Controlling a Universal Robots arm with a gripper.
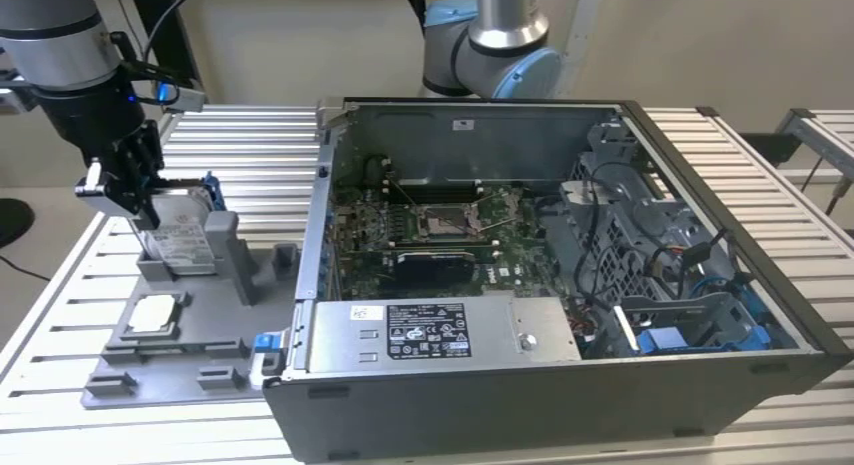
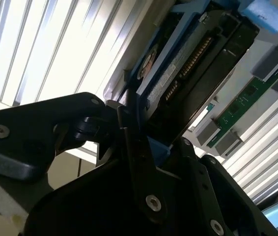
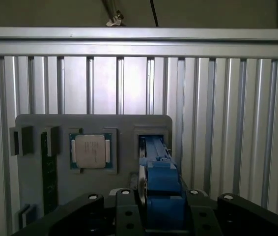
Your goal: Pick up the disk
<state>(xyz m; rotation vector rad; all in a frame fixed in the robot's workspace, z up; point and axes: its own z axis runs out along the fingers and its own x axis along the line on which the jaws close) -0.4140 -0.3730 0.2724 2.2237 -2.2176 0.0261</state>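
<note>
- Clamped on the disk at the exterior view's left: the gripper, hanging from the arm with one finger on either face
- Standing on edge, with its lower part down in the slot of an upright grey holder: the same disk, silver-grey with a white label and a blue frame
- Cannot tell whether lifted clear of the slot floor or resting on it
- Holding that holder near its far end: a flat grey fixture tray, lying on the slatted aluminium table
- Seated in a square recess of the tray, nearer the camera and well apart from the disk: a small silver chip
- Just beside the tray, toward the exterior view's right: an open computer case, with a motherboard inside and a grey box with a black-and-white label along its near side
- In the first wrist view, pinched between the dark fingers: the blue edge of the disk, with the chip beside it on the tray
- In the second wrist view, pressed by a finger on its blue rim: the disk, showing its connector end
</note>
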